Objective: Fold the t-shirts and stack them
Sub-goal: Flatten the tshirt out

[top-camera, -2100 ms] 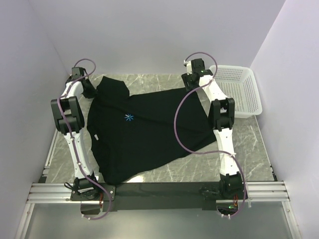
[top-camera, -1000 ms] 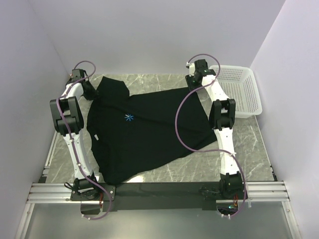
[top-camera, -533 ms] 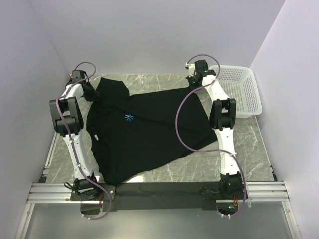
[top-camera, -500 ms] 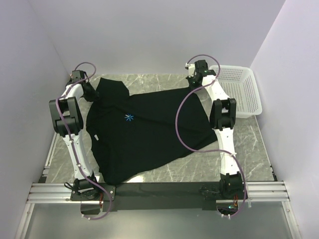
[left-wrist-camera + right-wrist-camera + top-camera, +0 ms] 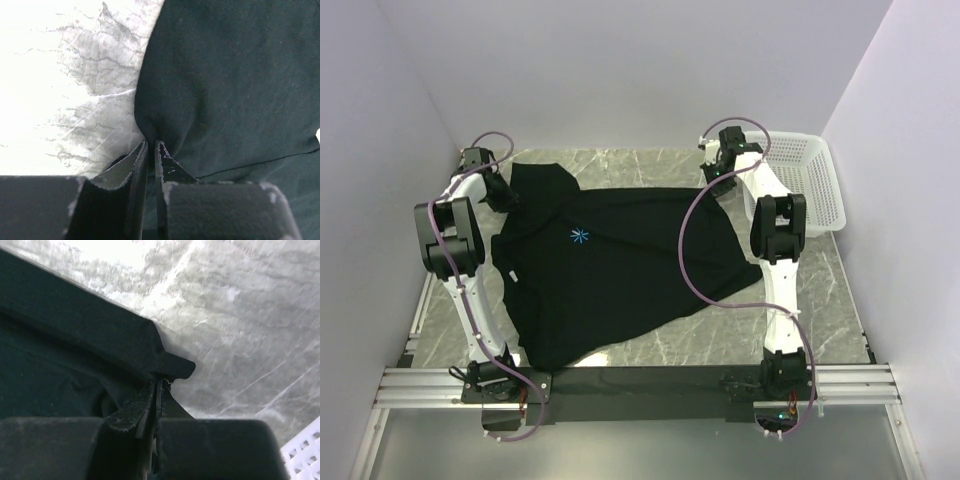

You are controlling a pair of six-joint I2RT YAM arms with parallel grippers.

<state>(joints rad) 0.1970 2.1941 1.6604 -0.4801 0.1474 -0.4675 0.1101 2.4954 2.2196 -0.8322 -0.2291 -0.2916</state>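
One black t-shirt (image 5: 610,260) with a small light-blue starburst logo (image 5: 579,237) lies spread over the marble table. My left gripper (image 5: 503,197) is at its far left edge, shut on a pinch of the cloth; the left wrist view shows the fabric (image 5: 230,85) drawn into the closed jaws of the left gripper (image 5: 150,143). My right gripper (image 5: 717,181) is at the shirt's far right corner, shut on that corner. In the right wrist view a fold of the hem (image 5: 172,366) sticks out just past the right gripper (image 5: 158,382).
A white perforated basket (image 5: 804,180) stands at the back right, close beside the right arm. Walls close in the table on the left, back and right. Bare marble (image 5: 700,340) shows in front of the shirt.
My right gripper has closed on the shirt's far right corner. The left gripper keeps its hold and has shifted a little, and the shirt's far edge looks straighter.
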